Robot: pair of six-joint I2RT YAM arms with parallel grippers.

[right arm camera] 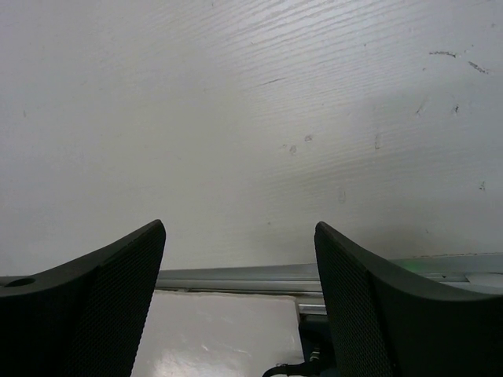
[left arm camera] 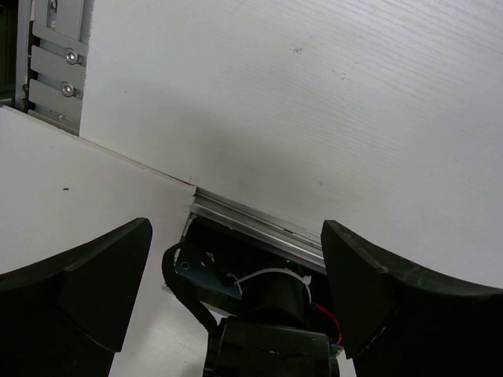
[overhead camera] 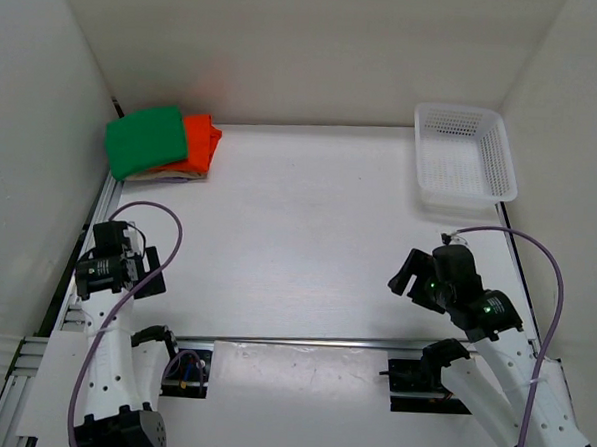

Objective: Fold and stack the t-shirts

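Note:
Folded t-shirts lie stacked in the table's far left corner: a green t-shirt (overhead camera: pixel 145 140) on top, an orange-red t-shirt (overhead camera: pixel 201 143) under it, and thin edges of lighter cloth (overhead camera: pixel 166 178) at the bottom. My left gripper (overhead camera: pixel 141 265) is drawn back near the left arm's base, open and holding nothing; the left wrist view (left arm camera: pixel 236 236) looks down on its own base. My right gripper (overhead camera: pixel 411 274) hovers open and empty over bare table at the right, and in the right wrist view (right arm camera: pixel 240 236) white tabletop and the metal rail at the near edge lie between its fingers.
A white mesh basket (overhead camera: pixel 464 157) stands at the far right corner. White walls close in the table on the left, back and right. A metal rail (overhead camera: pixel 302 341) runs along the near edge between the arm bases.

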